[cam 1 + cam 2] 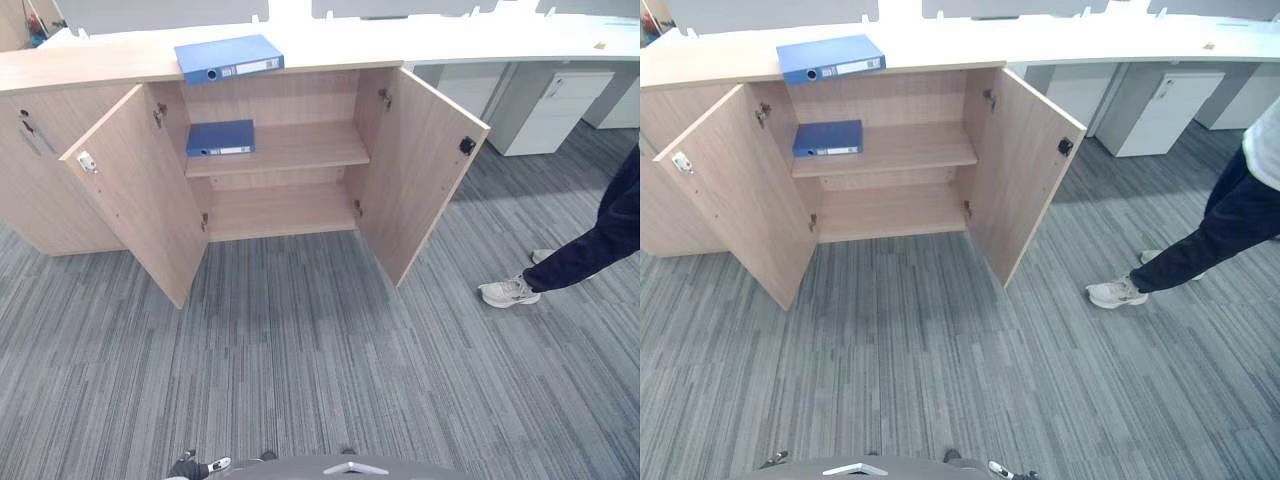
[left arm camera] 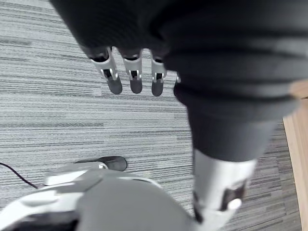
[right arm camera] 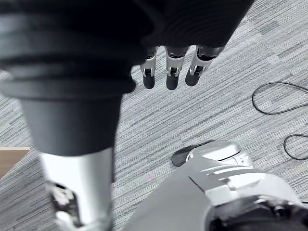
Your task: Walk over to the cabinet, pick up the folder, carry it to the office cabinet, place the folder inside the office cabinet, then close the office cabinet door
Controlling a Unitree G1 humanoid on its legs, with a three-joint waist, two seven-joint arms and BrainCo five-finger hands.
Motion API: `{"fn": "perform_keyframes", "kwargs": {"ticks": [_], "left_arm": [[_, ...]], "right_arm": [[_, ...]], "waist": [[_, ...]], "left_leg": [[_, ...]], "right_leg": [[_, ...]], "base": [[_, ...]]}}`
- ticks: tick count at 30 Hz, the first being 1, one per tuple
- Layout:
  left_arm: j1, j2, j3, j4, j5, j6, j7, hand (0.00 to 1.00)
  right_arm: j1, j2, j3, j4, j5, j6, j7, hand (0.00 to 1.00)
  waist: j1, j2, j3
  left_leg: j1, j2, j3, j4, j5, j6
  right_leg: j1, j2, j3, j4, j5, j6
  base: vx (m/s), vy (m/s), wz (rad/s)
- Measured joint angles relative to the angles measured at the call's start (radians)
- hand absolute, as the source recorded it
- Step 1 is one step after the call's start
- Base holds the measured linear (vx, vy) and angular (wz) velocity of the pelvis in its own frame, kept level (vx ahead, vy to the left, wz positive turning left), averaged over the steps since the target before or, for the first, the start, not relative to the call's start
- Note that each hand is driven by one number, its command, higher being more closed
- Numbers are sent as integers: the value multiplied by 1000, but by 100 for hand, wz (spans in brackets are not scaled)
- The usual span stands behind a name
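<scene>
- Two blue folders lie ahead, spines toward the robot: top folder (image 1: 229,58) on the tabletop (image 1: 100,62), shelf folder (image 1: 220,138) inside the open cabinet (image 1: 290,210).
- Left hand (image 2: 134,77) and right hand (image 3: 172,72) hang relaxed, empty, well short; left probably nearer.

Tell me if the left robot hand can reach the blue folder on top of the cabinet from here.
Probably not yet: left robot hand hangs open over carpet, well short of the cabinet. Nothing covers the folder itself.
</scene>
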Motion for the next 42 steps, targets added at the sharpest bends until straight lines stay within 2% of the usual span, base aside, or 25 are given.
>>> {"fn": "perform_keyframes", "kwargs": {"ticks": [1, 6, 19, 28, 32, 35, 37, 38, 39, 40, 41, 42], "left_arm": [[-9, 1, 1, 1, 1, -1, 1, 0], [-24, 5, 9, 3, 1, -6, 0, 0], [-35, 0, 8, 22, 1, -9, 17, 0], [-59, 12, -8, 26, 2, -9, 17, 0], [-69, 22, -11, 22, 2, -9, 16, 0], [-75, 34, -11, 21, 1, -8, 16, 0], [-87, 35, -11, 19, 0, -8, 16, 0], [-93, 33, -11, 18, -1, -9, 16, 0], [-101, 29, -11, 18, -2, -9, 16, 0], [-105, 29, -11, 18, -3, -9, 16, 0], [-109, 20, -9, 9, -19, -8, 17, 0], [-115, 18, -6, 3, -21, -8, 17, 0]], "right_arm": [[-11, 3, -5, 0, -1, -1, 0, 0], [-47, 10, -16, 0, -3, -3, 0, 0], [-89, 12, -33, 0, -6, -3, 0, 0], [-99, 13, -23, 0, -35, -1, 0, 0], [-125, 23, -23, -1, -41, 2, 0, 0], [-137, 40, -24, -2, -42, 5, 0, 0], [-147, 49, -27, -6, -41, 4, 0, 0], [-148, 51, -26, -15, -41, 1, 2, 0], [-151, 54, -27, -41, -41, -3, 2, 0], [-152, 56, -27, -46, -41, -4, 2, 0], [-160, 54, -27, -65, -39, -5, 2, 0], [-161, 55, -25, -77, -38, -6, 2, 0]], "waist": [[-1, 7, 2], [-3, -4, 23], [-3, 3, 36], [6, -12, 56], [10, -20, 58], [11, -34, 74], [19, -34, 95], [17, -25, 99], [14, -18, 107], [14, -19, 111], [7, -1, 126], [7, -4, 127]], "left_leg": [[15, -1, 0, -25, 11, -1], [45, -4, 3, -57, 20, -5], [54, -9, 7, -67, 34, -6], [30, -12, 37, -68, 21, -3], [-2, -15, 60, -61, 2, 2], [-21, -21, 77, 0, -49, 16], [-21, -22, 89, 70, -109, 21], [-15, -22, 92, 95, -129, 24], [-7, -22, 98, 112, -137, 29], [7, -24, 101, 112, -139, 30], [40, -18, 88, 123, -163, 50], [51, -17, 79, 126, -178, 56]], "right_leg": [[4, 0, -2, -8, 1, 2], [28, -2, -9, -35, 6, 10], [36, -8, -25, -33, 8, 12], [27, -10, -11, -75, 24, 19], [-21, -16, 3, -61, 13, 34], [-79, -29, 20, 52, -45, 47], [-98, -40, 20, 163, -94, 74], [-139, -45, 14, 282, -118, 89], [-198, -51, 2, 433, -119, 93], [-229, -59, -5, 516, -109, 94], [-323, -64, -12, 727, -76, 77], [-352, -63, -19, 788, -104, 65]], "base": [[110, 0, 1], [80, -2, 1], [-48, -19, 1], [-45, -19, -10], [83, 8, -16], [190, 56, -14], [151, 61, -14], [145, 90, 6], [162, 103, 15], [256, 135, 26], [237, 107, 25], [301, 98, 26]]}}
